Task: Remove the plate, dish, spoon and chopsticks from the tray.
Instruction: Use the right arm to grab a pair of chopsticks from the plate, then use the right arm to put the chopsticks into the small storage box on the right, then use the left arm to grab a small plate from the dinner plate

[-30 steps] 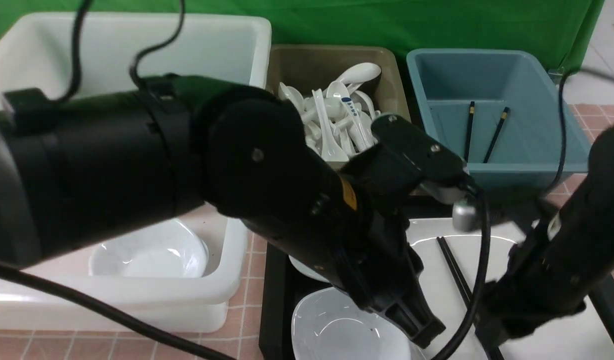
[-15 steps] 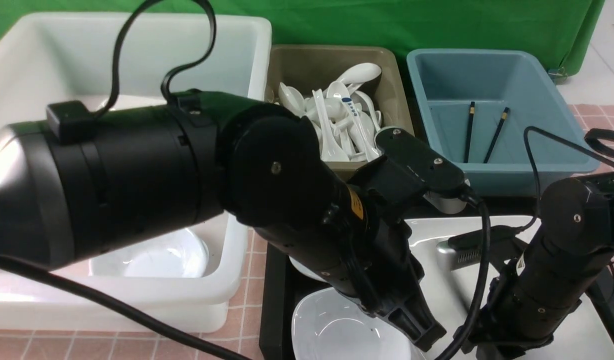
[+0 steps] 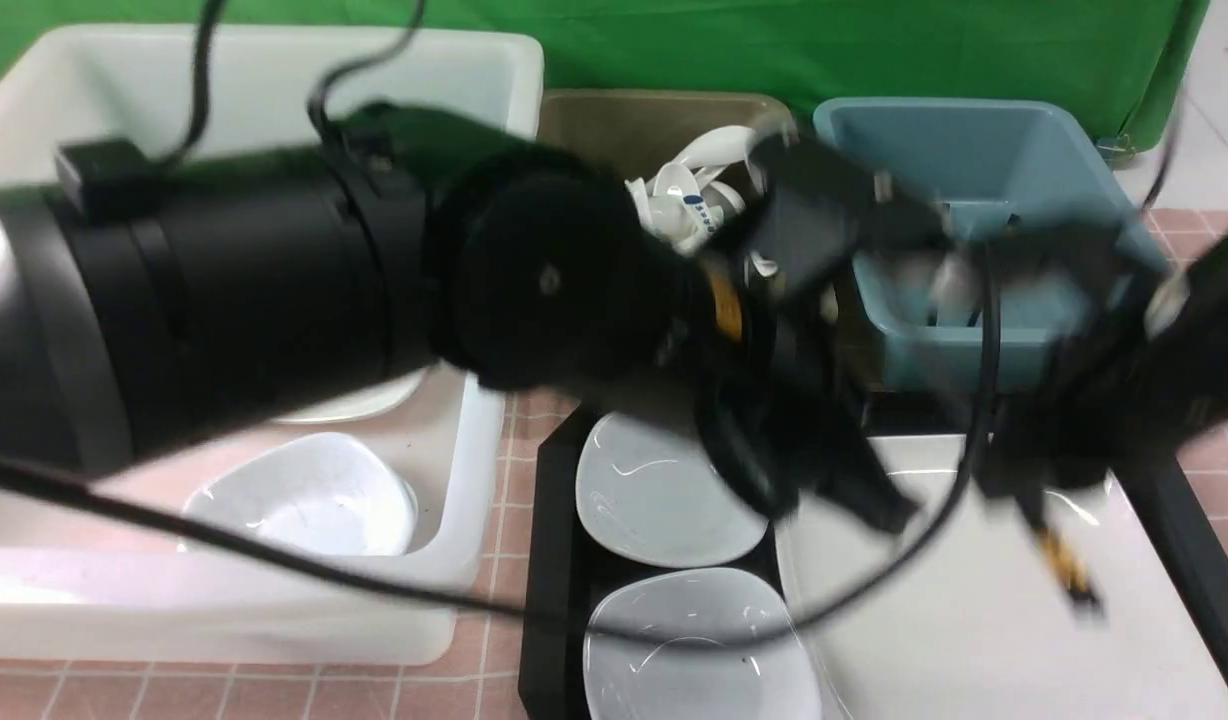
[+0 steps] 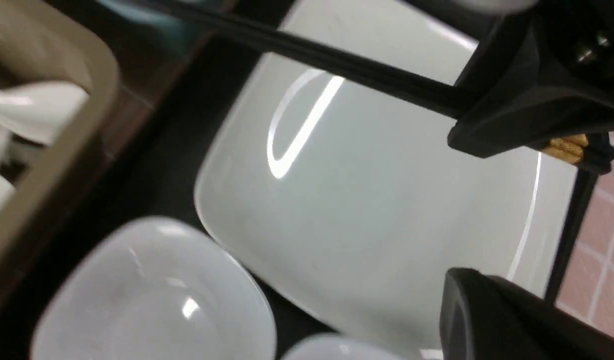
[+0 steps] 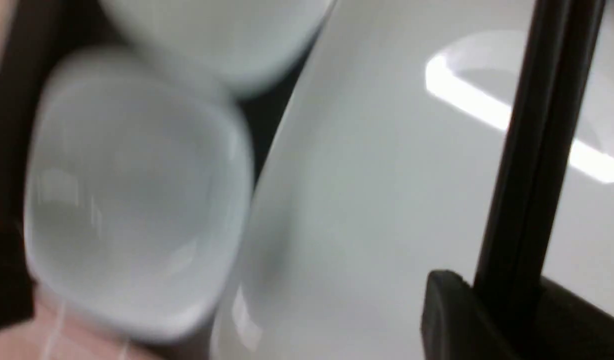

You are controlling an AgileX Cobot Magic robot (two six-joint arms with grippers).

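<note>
- Black chopsticks (image 4: 337, 62) hang above the plate (image 4: 387, 210), apparently clear of it. The right gripper (image 4: 487, 115) pinches them near one end, jaws clamped on the pair, likely for the carry to the blue bin (image 3: 974, 140) behind.
- That white plate sits on the tray (image 3: 554, 560) beside two small dishes (image 3: 664, 490), none yet cleared.
- Closed, with nothing seen in its jaws, the left gripper (image 3: 864, 495) hovers over the tray, seemingly keeping out of the way.
</note>
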